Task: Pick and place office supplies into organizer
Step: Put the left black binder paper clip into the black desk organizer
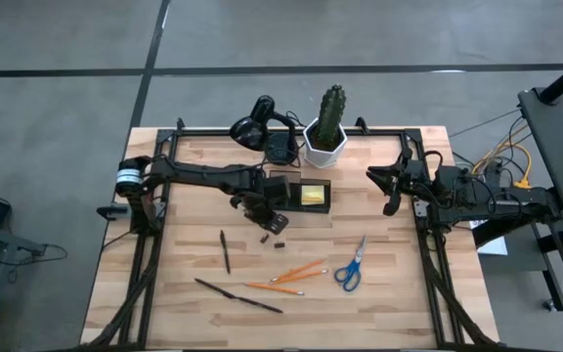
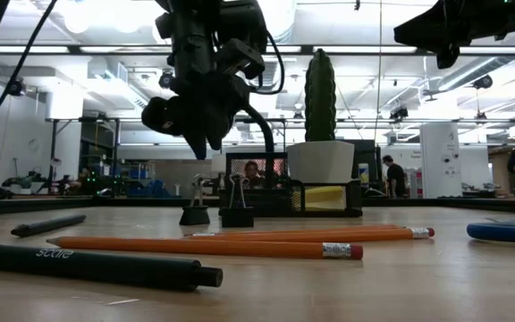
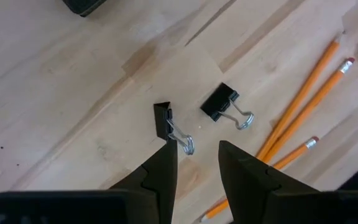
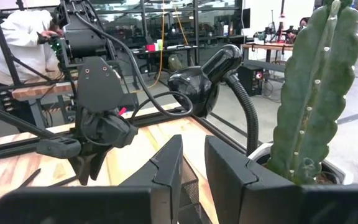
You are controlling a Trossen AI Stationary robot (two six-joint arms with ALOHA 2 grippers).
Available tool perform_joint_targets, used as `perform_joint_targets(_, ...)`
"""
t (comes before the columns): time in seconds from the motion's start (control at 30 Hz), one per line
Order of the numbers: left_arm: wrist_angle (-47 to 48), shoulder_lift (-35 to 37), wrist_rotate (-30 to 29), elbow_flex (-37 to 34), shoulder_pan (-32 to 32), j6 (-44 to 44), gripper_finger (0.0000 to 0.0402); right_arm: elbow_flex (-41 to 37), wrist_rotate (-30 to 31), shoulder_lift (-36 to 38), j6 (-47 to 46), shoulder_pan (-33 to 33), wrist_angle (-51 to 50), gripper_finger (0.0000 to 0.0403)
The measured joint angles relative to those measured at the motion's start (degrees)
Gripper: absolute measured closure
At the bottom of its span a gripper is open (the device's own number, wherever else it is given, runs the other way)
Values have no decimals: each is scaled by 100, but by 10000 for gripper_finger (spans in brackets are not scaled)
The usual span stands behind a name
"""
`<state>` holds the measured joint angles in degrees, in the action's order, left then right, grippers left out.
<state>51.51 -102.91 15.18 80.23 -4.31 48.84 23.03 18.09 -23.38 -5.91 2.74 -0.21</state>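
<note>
Two arms: both over the far half of the worktop (image 1: 379, 303).
Left gripper (image 3: 194, 163): hangs above two binder clips (image 3: 220, 103) near the worktop's middle, fingers a little apart, nothing between them.
Right gripper (image 4: 193, 163): raised near the right edge, fingers slightly apart, empty.
Organizer (image 1: 301, 195): toward the far edge, before the cactus pot (image 1: 325, 143); sticky pad (image 1: 312, 196) inside.
Scissors (image 1: 351, 265): right of centre.
Pencils (image 1: 297, 272): toward the near edge.
Pens (image 1: 225, 250): left of the pencils.
</note>
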Motion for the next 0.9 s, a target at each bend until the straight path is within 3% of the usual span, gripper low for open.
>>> perform_joint_targets(0.4,53,0,-932,133,600,778,301,0,0,-4,4,2,0,346)
perform_joint_targets(0.9,-105,-131,-986,-38,673,785,301,0,7,-4,11,2,-2,346)
